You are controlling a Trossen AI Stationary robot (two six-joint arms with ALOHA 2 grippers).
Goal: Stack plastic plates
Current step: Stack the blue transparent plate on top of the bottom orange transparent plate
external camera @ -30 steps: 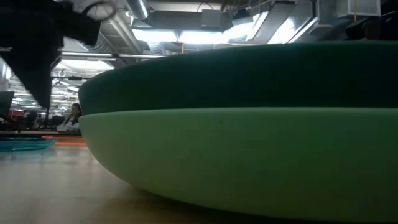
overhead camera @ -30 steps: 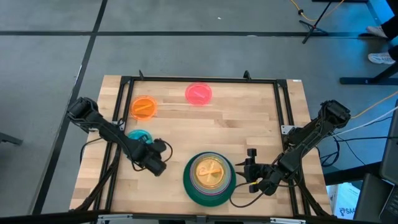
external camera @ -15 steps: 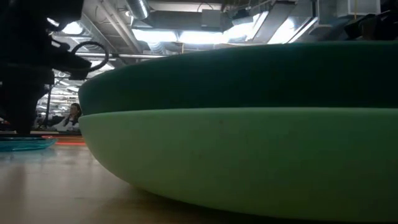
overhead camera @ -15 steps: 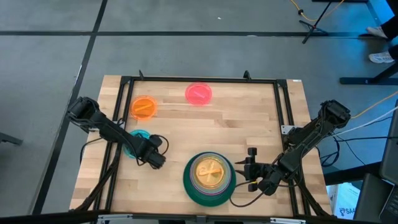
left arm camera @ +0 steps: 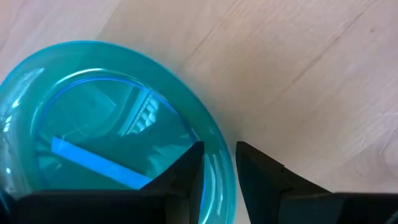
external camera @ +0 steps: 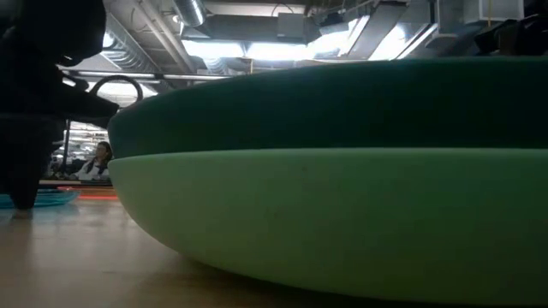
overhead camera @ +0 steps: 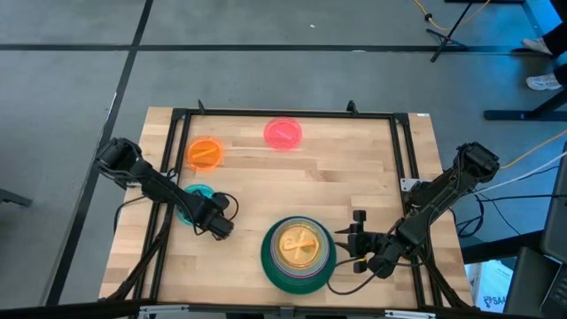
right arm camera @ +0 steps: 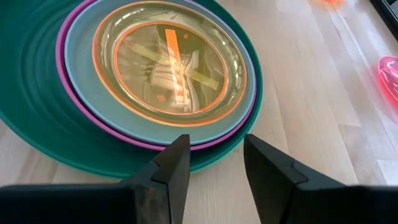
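A small teal plate lies flat on the table at the left; it also shows in the left wrist view and in the low view. My left gripper points down at its right rim, narrowly open: one finger over the plate's inside, the other outside it. A stack sits at the near middle: mint plate at the bottom, then dark green, magenta, grey-blue and translucent orange. My right gripper waits open beside the stack's right side. My left gripper's fingers stand on either side of the teal plate's rim, coming from above and pointing down, with their tips down at the table. I cannot tell whether they touch the rim. The plate lies flat on the wood.
A second translucent orange plate lies at the far left and a pink-red plate at the far middle, both flat on the wood. A black frame borders the table. Bare wood lies between the stack and the far plates.
My left gripper has moved a little toward the table's far left, onto the teal plate, and has gone down until its fingertips reach the table. The plates and my right arm have kept still.
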